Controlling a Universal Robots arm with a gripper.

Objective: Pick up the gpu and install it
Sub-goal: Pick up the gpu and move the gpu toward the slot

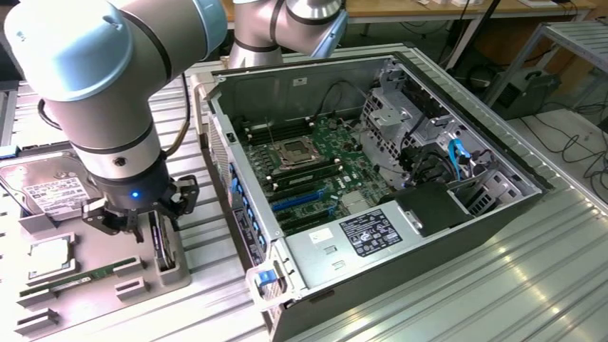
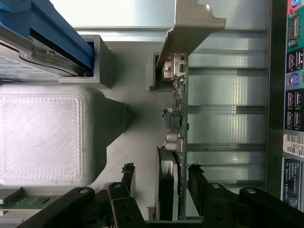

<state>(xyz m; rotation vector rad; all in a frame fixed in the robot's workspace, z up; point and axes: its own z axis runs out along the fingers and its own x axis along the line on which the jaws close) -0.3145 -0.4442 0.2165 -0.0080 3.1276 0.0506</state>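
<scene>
1. Gripper (image 1: 152,226) first: one of them, on the one arm (image 1: 105,92), hanging low over the gray holder (image 1: 171,279) at the exterior view's left. Its two fingers (image 2: 127,175) stand apart, one on each side of the gpu. A strip of holder floor shows between one finger and the card, so the jaws straddle it rather than clamp it.
2. At the far left of the exterior view lies one silver hard drive (image 1: 48,187), flat, with a white label.
3. Just in front of it one square processor chip (image 1: 48,258) sits in its own pocket.
4. Beside that lies one narrow green memory stick (image 1: 76,280), lengthwise.
5. Next comes the gpu (image 1: 164,249), one black card standing on edge in a slot at the holder's right side, directly under the gripper. The wrist view shows it edge-on (image 2: 178,118), with its one pale metal bracket (image 2: 190,28) at the end away from the fingers.
6. To the right of the holder stands one open computer case (image 1: 285,85), close beside it on the ribbed metal table (image 1: 494,285).
7. Inside the case I count one green motherboard (image 1: 323,164) and one power supply (image 1: 366,235) with a dark label near the front corner.
</scene>
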